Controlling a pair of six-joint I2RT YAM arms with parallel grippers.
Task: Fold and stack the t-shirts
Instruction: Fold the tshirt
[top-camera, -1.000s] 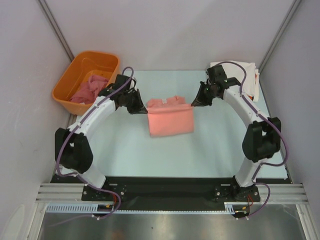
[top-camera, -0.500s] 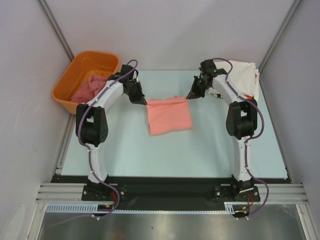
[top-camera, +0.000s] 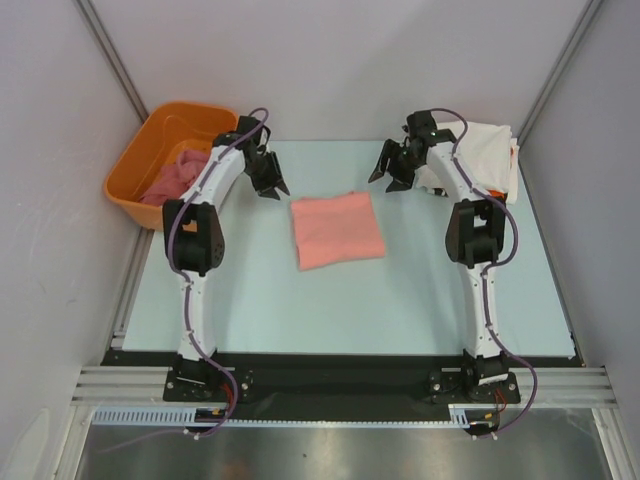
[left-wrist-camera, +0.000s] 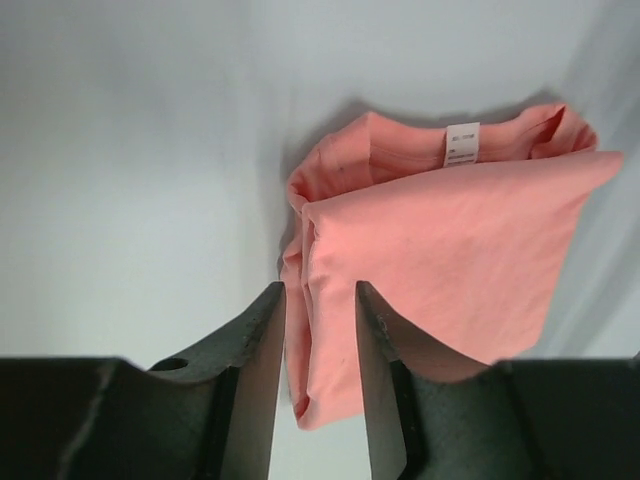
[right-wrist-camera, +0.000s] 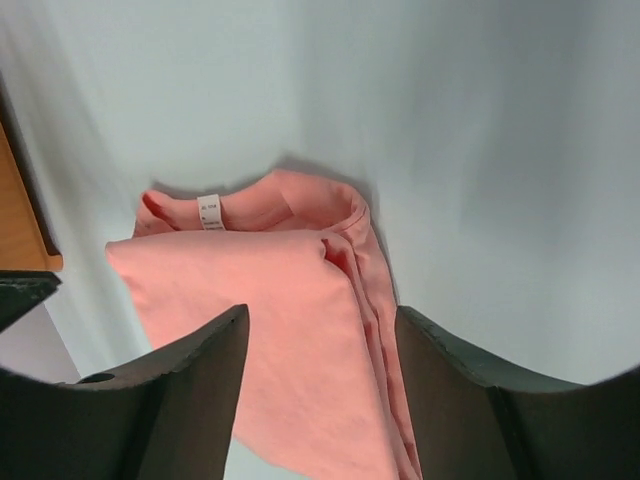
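A salmon-pink t-shirt (top-camera: 337, 228) lies folded in a rough square on the middle of the table, its neck label (left-wrist-camera: 461, 146) at the far edge. My left gripper (top-camera: 274, 187) hovers open just beyond the shirt's far left corner, holding nothing. My right gripper (top-camera: 386, 177) hovers open off the far right corner, also holding nothing. Both wrist views look down between spread fingers at the shirt (left-wrist-camera: 450, 250) (right-wrist-camera: 270, 300). A darker rose-pink t-shirt (top-camera: 181, 174) sits crumpled in the orange tub. A cream-white folded t-shirt (top-camera: 488, 155) lies at the back right, an orange edge (top-camera: 515, 152) showing beside it.
The orange plastic tub (top-camera: 150, 140) stands on the table's back left corner. Grey walls close in on the left, right and back. Pale table surface (top-camera: 330, 310) stretches between the shirt and the arm bases.
Both grippers let go of the salmon-pink shirt's far edge, opened, and drew back toward the far side. The shirt dropped flat into its fold.
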